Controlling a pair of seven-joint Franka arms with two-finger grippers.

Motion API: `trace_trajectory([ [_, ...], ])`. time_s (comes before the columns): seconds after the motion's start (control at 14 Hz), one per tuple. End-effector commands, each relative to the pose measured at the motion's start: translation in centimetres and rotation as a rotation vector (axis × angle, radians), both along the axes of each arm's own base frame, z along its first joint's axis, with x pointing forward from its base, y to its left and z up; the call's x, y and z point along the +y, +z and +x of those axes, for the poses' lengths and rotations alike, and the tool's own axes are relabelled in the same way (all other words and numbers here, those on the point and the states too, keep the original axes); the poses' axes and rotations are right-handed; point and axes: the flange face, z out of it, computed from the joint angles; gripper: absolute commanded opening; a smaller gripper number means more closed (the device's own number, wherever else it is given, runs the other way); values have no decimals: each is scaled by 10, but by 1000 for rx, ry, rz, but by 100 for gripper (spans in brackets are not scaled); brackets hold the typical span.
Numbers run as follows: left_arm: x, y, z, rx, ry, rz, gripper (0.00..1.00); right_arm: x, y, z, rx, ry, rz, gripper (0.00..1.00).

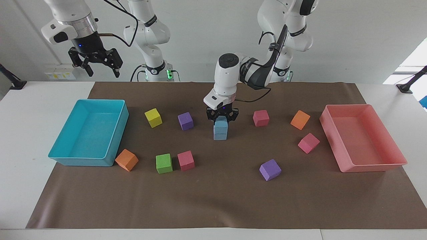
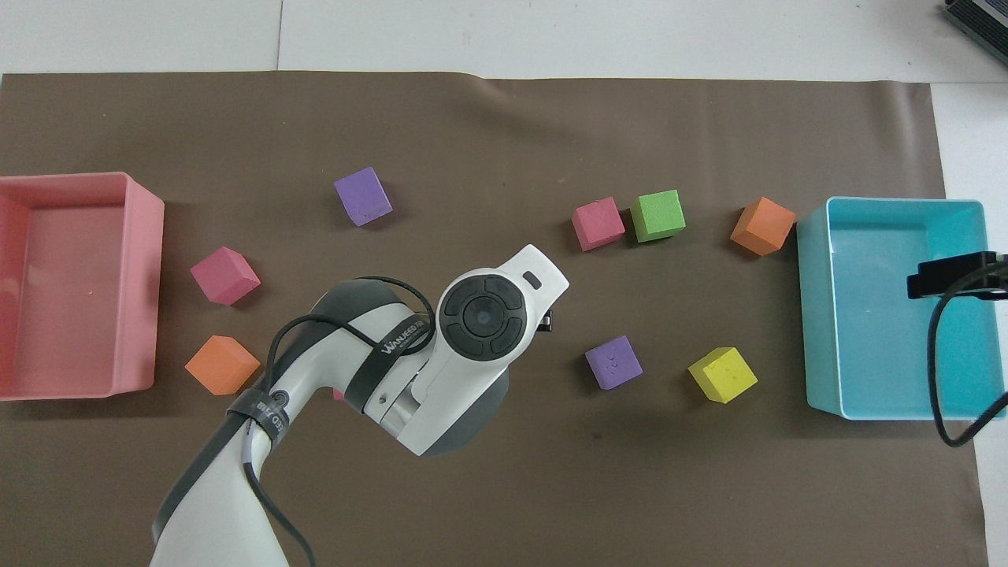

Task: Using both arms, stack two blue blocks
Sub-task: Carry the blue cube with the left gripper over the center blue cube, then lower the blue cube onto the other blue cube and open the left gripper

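Blocks look stacked, your upper blue block (image 1: 220,125) sits on the lower blue block (image 1: 220,135) mid-mat with your left gripper (image 1: 221,117) clamped on the upper one, while your right gripper (image 1: 96,65) waits spread wide above the cyan tray (image 1: 117,126).

Left arm (image 2: 441,346) reaches over mat (image 2: 504,488) centre. Pink tray (image 2: 146,236), cyan tray (image 2: 815,315) at table ends. Purple cube (image 2: 613,362) beside yellow cube (image 2: 723,375); pink cube (image 2: 598,224) beside green cube (image 2: 657,216).
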Motion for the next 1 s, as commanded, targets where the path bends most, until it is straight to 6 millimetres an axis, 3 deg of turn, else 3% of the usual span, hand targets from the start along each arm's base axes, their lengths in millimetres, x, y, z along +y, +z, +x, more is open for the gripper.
trace_trajectory([
  [0.0,1,-2,-2,-22,6,13,0,-3,2,-6,5,16,0,100],
  [0.07,1,-3,-3,-22,6,10,5,-3,2,-6,5,18,0,100],
  [0.14,1,-3,-3,-21,29,8,17,-3,2,-6,5,18,0,100],
  [0.43,1,-2,-2,-25,55,0,94,-3,2,-6,5,18,0,100],
  [0.5,1,-2,-1,-24,54,2,100,-3,2,-6,5,18,0,100],
  [0.72,4,2,1,-24,48,4,100,-3,2,-6,5,18,0,100],
  [0.93,9,29,3,-52,44,-19,100,-3,2,-6,5,18,0,100],
])
